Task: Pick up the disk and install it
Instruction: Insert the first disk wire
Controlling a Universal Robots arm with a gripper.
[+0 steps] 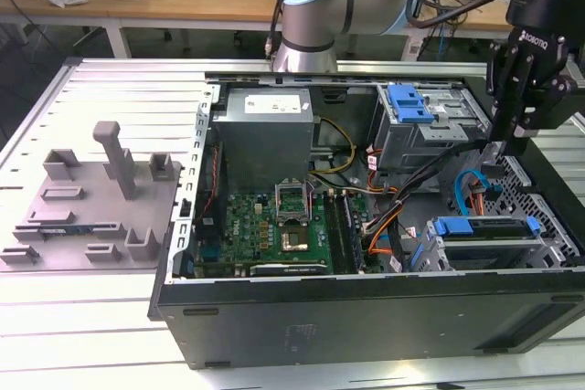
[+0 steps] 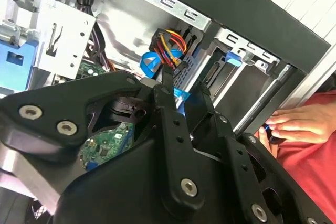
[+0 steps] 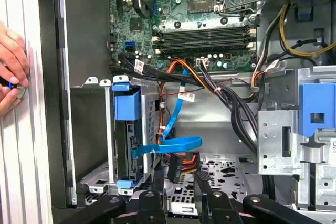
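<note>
The disk (image 1: 486, 226) sits on edge in the drive cage at the near corner of the open computer case on the exterior view's right, its blue rails showing along the top. In the first wrist view its blue rail (image 3: 127, 106) stands in the cage bay. My gripper (image 1: 514, 134) hangs above the case behind that cage, apart from the disk. Its black fingers (image 3: 157, 184) are spread, and the gripper (image 3: 180, 174) is open with nothing between them. The second wrist view has the gripper (image 2: 186, 85) over the blue cable and wire bundle.
A blue latch (image 1: 409, 102) tops the metal bay (image 1: 430, 130) at the back. Loose cables (image 3: 173, 145) cross the case floor beside the motherboard (image 1: 274, 226). A person's hand (image 3: 10, 66) rests on the table outside the case wall. A grey fixture plate (image 1: 91, 207) lies on the exterior view's left.
</note>
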